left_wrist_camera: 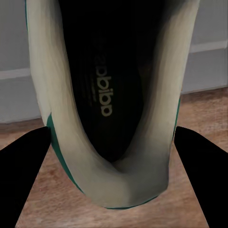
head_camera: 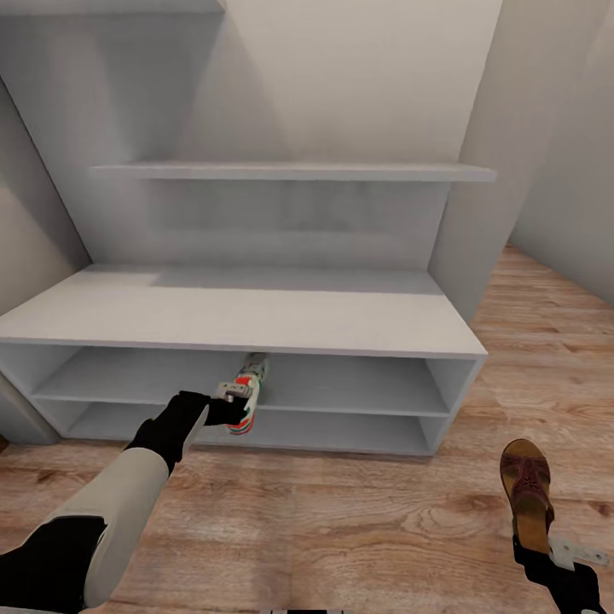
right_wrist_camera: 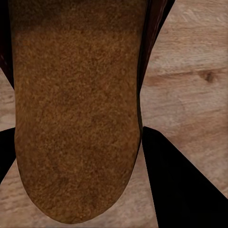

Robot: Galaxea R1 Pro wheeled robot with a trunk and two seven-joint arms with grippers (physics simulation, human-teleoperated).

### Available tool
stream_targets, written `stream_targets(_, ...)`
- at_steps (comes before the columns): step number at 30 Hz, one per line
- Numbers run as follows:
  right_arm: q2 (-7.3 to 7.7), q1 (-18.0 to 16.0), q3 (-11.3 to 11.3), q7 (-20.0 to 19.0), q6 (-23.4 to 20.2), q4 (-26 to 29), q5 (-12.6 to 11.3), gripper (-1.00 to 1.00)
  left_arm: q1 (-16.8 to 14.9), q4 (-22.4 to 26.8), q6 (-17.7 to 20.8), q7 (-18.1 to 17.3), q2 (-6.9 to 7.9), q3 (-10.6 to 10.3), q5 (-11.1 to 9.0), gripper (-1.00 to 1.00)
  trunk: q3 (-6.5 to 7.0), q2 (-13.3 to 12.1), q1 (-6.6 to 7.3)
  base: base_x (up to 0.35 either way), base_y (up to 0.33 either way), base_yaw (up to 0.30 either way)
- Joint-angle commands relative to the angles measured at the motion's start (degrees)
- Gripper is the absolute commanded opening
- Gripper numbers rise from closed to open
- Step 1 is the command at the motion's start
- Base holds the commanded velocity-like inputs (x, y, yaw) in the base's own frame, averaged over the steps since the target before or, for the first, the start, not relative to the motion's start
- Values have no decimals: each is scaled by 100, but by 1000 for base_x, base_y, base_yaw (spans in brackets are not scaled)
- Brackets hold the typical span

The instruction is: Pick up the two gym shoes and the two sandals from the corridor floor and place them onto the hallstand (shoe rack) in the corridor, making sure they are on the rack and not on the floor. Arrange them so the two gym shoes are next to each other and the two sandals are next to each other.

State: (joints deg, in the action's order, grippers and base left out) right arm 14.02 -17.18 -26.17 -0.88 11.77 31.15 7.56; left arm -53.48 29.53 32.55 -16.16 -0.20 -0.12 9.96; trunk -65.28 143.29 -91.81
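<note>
Leftmost, lower left of the head view: left arm, white sleeve and black forearm, reaching up and right toward the hallstand (head_camera: 256,317). At frame centre, left gripper (head_camera: 232,411) clamped on the heel of a gym shoe (head_camera: 249,390), toe pointing into the mouth of the upper shelf level, heel poking out in front of the unit, off the corridor floor (head_camera: 341,520). From the left wrist view: same gym shoe (left_wrist_camera: 111,104) seen down its opening, black insole with printed lettering, pale lining, green at the heel edge; black fingers (left_wrist_camera: 21,161) pressed against both sides of the heel. Mid-frame of the head view, above the bench: one floating wall shelf (head_camera: 294,171), bare. Lower right of the head view: right gripper (head_camera: 546,546) closed on the heel end of a sandal (head_camera: 527,490), toe pointing up the frame, woven strap dark brown, footbed tan, over the planks beside the hallstand's right end. From the right wrist view: tan footbed of the sandal (right_wrist_camera: 76,109), a black finger (right_wrist_camera: 180,180) tight against its edge, wood planks behind.
</note>
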Motion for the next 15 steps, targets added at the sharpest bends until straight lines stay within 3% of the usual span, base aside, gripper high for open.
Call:
stream_targets(1, -4, -5, -29, -8, 16, -4, 44, -100, 7, -17, -187, 109, -4, -3, 45, -100, -5, 2, 1, 1, 0, 0)
stream_targets(15, 3, -5, -29, -8, 18, -48, 53, -100, 18, -35, -345, 297, -24, -5, 15, -100, -5, 2, 1, 0, 0, 0)
